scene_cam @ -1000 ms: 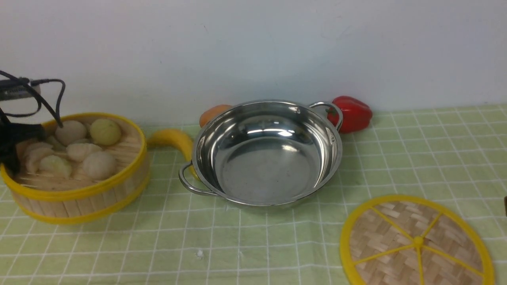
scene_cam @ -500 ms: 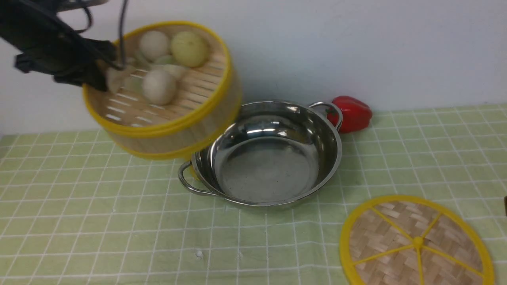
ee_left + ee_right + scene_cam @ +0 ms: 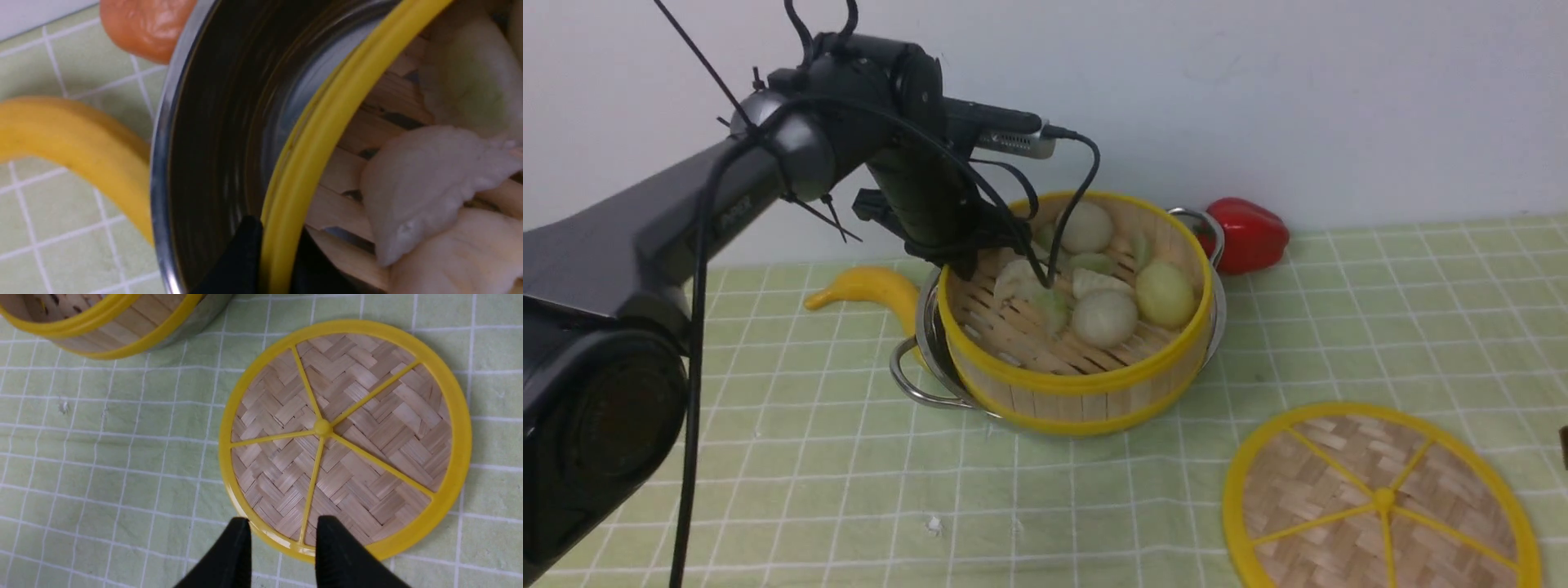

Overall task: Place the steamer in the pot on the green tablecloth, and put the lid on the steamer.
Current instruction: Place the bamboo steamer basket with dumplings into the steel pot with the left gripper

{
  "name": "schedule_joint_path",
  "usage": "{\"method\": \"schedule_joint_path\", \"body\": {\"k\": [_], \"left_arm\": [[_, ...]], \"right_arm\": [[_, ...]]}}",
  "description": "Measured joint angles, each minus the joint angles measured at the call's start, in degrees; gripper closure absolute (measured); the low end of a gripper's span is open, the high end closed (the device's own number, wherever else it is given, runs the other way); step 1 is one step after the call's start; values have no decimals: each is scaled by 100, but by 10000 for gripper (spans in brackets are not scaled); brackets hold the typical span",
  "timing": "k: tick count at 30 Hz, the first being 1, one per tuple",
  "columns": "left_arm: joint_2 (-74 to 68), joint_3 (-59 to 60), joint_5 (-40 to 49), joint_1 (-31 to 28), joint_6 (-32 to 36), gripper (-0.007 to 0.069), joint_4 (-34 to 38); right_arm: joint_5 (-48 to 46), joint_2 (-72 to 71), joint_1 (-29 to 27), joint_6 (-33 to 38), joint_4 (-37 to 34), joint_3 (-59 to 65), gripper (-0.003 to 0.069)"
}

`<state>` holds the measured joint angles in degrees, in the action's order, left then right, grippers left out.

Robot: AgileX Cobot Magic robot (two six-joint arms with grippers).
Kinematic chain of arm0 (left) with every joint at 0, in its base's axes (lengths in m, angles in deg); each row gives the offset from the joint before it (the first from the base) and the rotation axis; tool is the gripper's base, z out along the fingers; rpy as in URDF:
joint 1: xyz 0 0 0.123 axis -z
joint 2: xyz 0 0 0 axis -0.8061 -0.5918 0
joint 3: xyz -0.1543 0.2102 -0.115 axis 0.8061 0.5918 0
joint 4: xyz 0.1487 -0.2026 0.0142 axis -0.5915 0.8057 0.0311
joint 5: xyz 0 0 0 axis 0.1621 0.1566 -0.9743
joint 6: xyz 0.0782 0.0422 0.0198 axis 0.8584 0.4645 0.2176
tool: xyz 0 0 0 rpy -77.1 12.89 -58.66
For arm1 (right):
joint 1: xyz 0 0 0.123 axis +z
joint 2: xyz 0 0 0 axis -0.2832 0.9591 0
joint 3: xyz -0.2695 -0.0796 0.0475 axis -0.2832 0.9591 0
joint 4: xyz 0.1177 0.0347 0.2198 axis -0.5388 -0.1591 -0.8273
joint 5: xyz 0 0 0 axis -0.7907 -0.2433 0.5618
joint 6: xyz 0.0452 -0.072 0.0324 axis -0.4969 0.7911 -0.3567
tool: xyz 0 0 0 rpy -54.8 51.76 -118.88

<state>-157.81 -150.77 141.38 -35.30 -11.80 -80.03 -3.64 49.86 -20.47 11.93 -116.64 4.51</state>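
**Front view.** The steamer [image 3: 1086, 384] is now held over the pot [image 3: 905, 377]. Half a second earlier it hung in the air up and to the left of the pot, and a second ago it sat on the green tablecloth [image 3: 768, 457] at the left. The left gripper [image 3: 976, 260] remains at its far-left rim. The steamer's lower yellow rim hides the pot's near edge, so it is not yet seated. The banana [image 3: 866, 286] is uncovered again, and the red pepper [image 3: 1250, 233] lies behind the pot. The lid [image 3: 1380, 498] lies flat on the cloth, near right, where it lay before. Judgement: the first placement is nearly done, with release and lidding to follow.

**Left wrist view.** Only here is the grip visible: the jaws stand narrow, one black finger on each side of the steamer's yellow top rim, clamping it. The pot's inner wall runs just beside that rim, so on this side the steamer is above the pot, within its rim. An orange object [image 3: 147, 28] lies beyond the pot, and dumplings [image 3: 429, 183] fill the basket.

**Right wrist view.** The right gripper [image 3: 282, 549], barely visible from the front, hovers over the lid's near rim with its jaws apart, holding nothing.
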Motion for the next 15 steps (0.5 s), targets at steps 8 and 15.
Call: {"method": "schedule_joint_path", "body": {"k": [8, 15], "left_arm": [[-58, -4, -367, 0, -26, 594, 116], [-245, -30, -782, -99, -187, 593, 19]], "right_arm": [[0, 0, 0, 0, 0, 0, 417], [0, 0, 0, 0, 0, 0, 417]]}}
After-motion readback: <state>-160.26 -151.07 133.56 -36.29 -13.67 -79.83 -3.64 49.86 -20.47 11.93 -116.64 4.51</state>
